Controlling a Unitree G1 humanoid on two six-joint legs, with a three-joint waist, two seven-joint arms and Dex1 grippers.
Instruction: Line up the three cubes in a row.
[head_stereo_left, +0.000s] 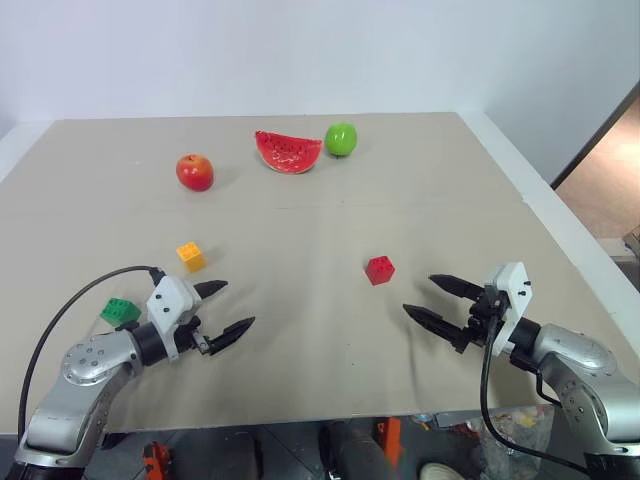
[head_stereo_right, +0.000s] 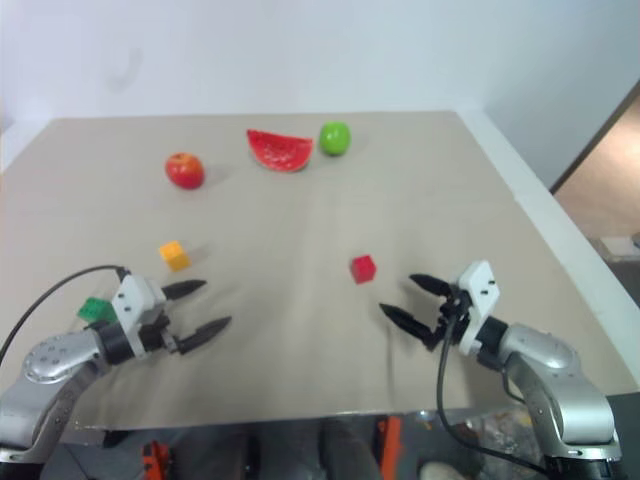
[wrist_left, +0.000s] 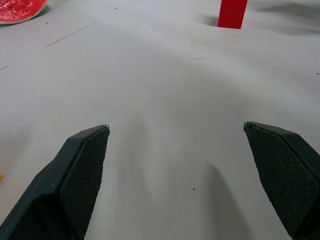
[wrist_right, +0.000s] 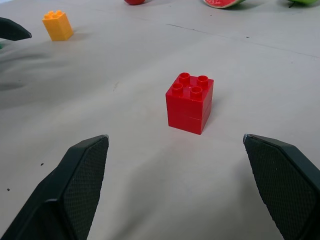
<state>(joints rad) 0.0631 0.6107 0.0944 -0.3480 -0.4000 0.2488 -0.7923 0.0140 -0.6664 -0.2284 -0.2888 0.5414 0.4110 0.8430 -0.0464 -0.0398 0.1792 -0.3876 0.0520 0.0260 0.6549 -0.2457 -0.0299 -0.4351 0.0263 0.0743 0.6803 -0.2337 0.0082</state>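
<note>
A: Stock on the table (head_stereo_left: 300, 360), please.

B: Item one, red cube (head_stereo_left: 379, 270): right of centre, studs up, standing alone. Item two, orange cube (head_stereo_left: 190, 256): left side, well apart from the red. Item three, green cube (head_stereo_left: 120, 311): nearer the front left, just behind the left arm. Non-task goods at the far side: red apple (head_stereo_left: 195, 171), melon slice (head_stereo_left: 288, 152), green apple (head_stereo_left: 341, 139).

A: Grippers?

B: Left gripper (head_stereo_left: 232, 308): fingers spread wide, holding nothing, hovering over bare tabletop near the orange and green cubes. Right gripper (head_stereo_left: 437, 300): likewise spread and empty, pointing at the red cube, which sits between its fingers' lines in the wrist view but clear of both.

A: Progress on the row?

B: None that I can count. Three cubes, three scattered spots, no two touching or aligned. All the gathering is left, I'd judge; the red looks the first candidate, since the right gripper faces it.

A: Room to work?

B: Ample. The middle of the table is bare, a wide stretch between red and orange where a row could go. The fruit sits well back, out of the way. Cautions: the green cube lies near the front left edge, and the right gripper works not far from the front edge too.
</note>
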